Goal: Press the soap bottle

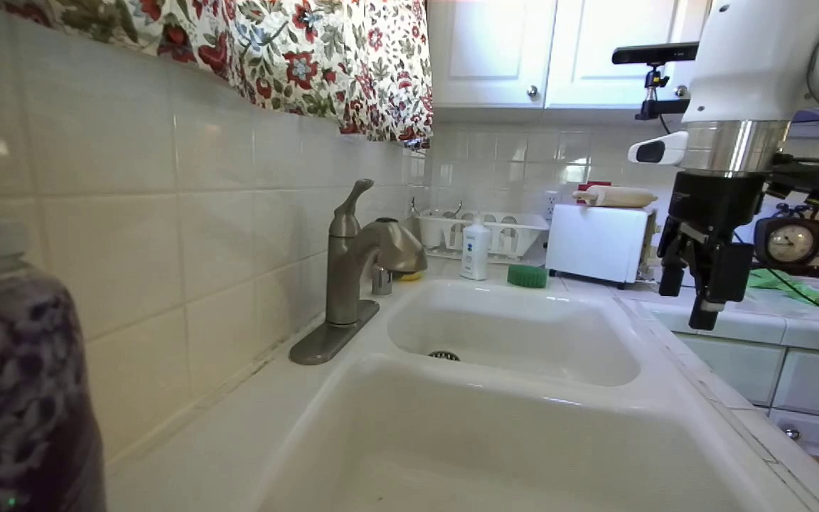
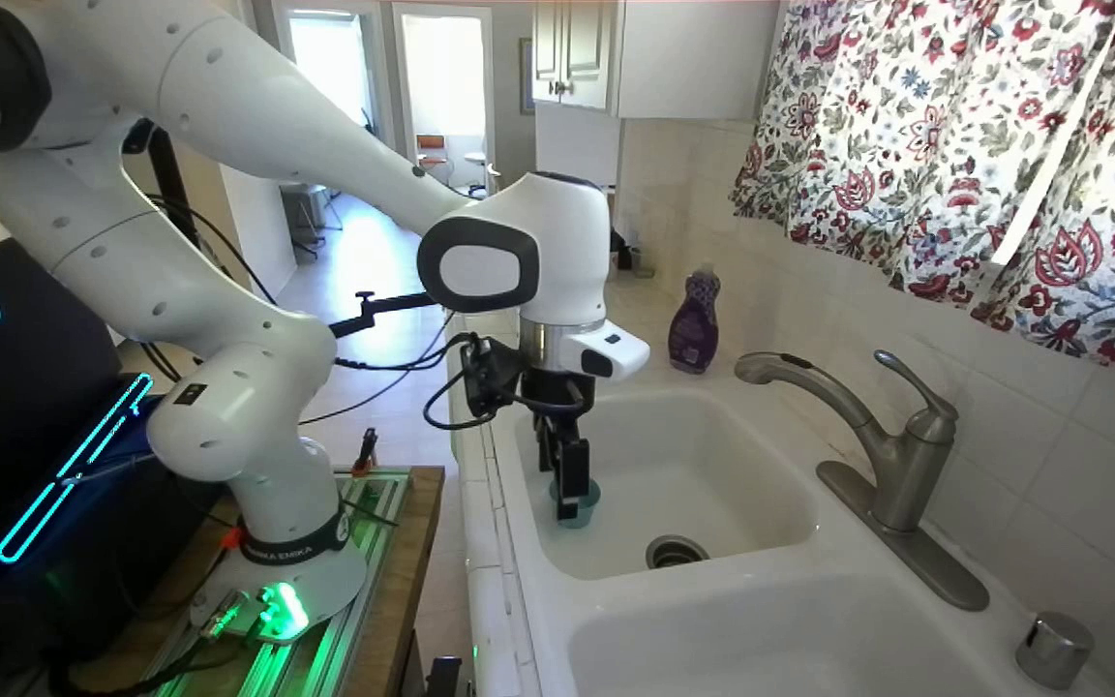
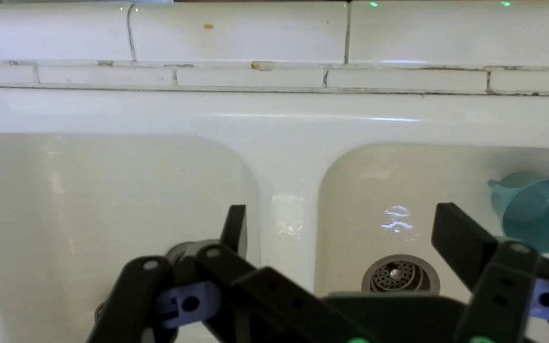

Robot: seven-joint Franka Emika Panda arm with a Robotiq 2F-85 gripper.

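The press seemingly undone, the Robotiq gripper (image 3: 343,206) is hanging by the double-basin sink (image 1: 509,380), jaws wide apart — possible targets, white bottle (image 1: 475,249) and purple dish-soap bottle (image 2: 694,324), are standing at opposite sink ends.

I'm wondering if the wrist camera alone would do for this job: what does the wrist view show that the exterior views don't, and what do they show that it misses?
Only the wrist view: a small brownish spot on the tiled edge.

Only the exterior views: the purple bottle, faucet and flowered curtain, in both; the white bottle in an exterior view.

Shared: the open gripper and two-basin sink; also the teal cup, which an exterior view shows partly hidden by the gripper.
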